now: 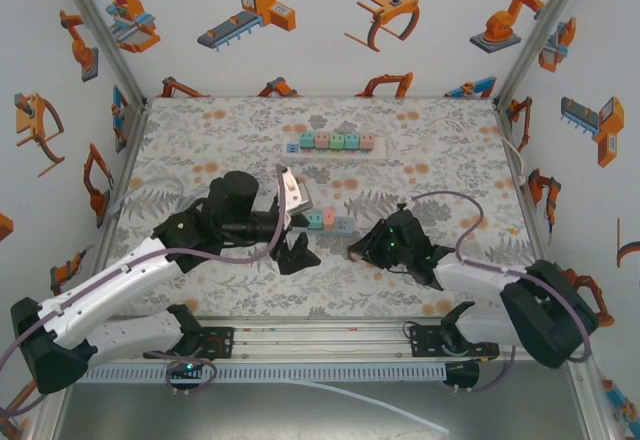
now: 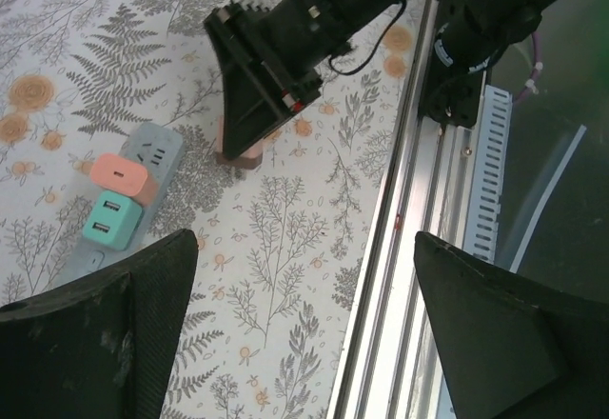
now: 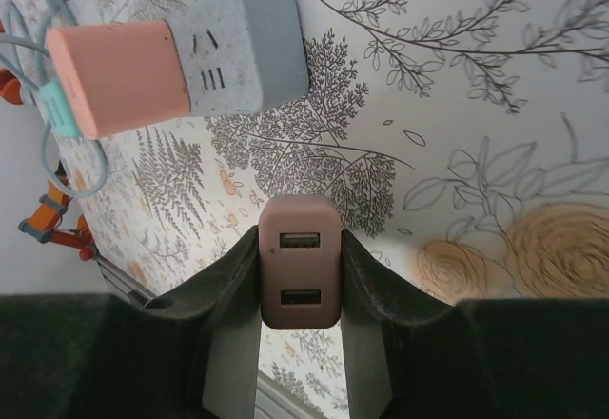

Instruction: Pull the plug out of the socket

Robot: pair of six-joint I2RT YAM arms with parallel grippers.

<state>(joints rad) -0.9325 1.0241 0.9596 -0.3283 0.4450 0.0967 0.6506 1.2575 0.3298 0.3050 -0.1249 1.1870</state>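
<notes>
A dusty-pink USB plug (image 3: 299, 274) sits clamped between my right gripper's (image 3: 299, 290) two fingers, clear of the socket and just above the tabletop. The grey power strip (image 3: 249, 48) lies a short way ahead of it, with a salmon plug (image 3: 119, 76) still in it. From above, the right gripper (image 1: 358, 251) holds the plug (image 1: 353, 254) just right of the strip (image 1: 343, 227). My left gripper (image 2: 304, 343) is open and holds nothing, hovering high over the middle of the table beside the strip (image 2: 155, 152), which carries a salmon plug (image 2: 119, 173) and a teal plug (image 2: 107, 221).
A second power strip (image 1: 335, 143) with several coloured plugs lies at the back of the table. An aluminium rail (image 2: 400, 248) runs along the front edge. A purple cable (image 1: 470, 222) loops over the right arm.
</notes>
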